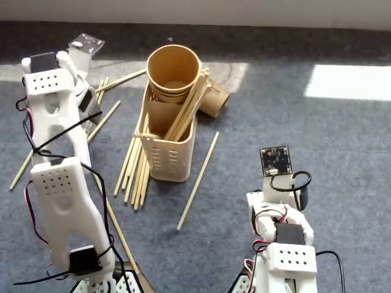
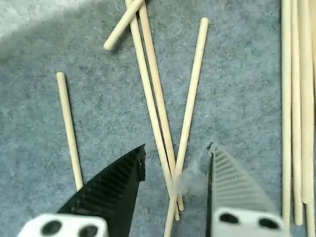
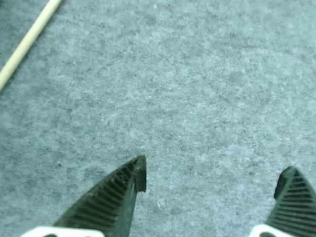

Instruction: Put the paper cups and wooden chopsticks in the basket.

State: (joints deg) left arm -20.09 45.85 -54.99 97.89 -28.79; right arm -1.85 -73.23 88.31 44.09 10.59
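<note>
- Cream plastic, slotted down its sides, the basket [image 1: 171, 157] stands near the middle of the grey felt-covered table [image 1: 317, 134].
- Nested paper cups [image 1: 174, 72] sit mouth-up in the basket's far end.
- Several wooden chopsticks [image 1: 188, 108] lean inside the basket against the cups, tips poking past the rim.
- One more loose cup [image 1: 215, 101] lies on its side just beside the basket's far end, on the right arm's side.
- A bundle of chopsticks [image 1: 135, 172] lies flat right beside the basket on the left arm's side.
- A single chopstick [image 1: 198, 180] lies slantwise on the basket's other side, close by but apart from it.
- Beyond the bundle from the basket, the left end effector [image 2: 175, 163] hangs low with its jaws parted; a few crossed chopsticks [image 2: 158, 108] lie on the felt between the fingers, none of them gripped.
- Well away from the basket on the right arm's side, the right end effector [image 3: 215, 177] is spread wide over bare felt, holding nothing.
</note>
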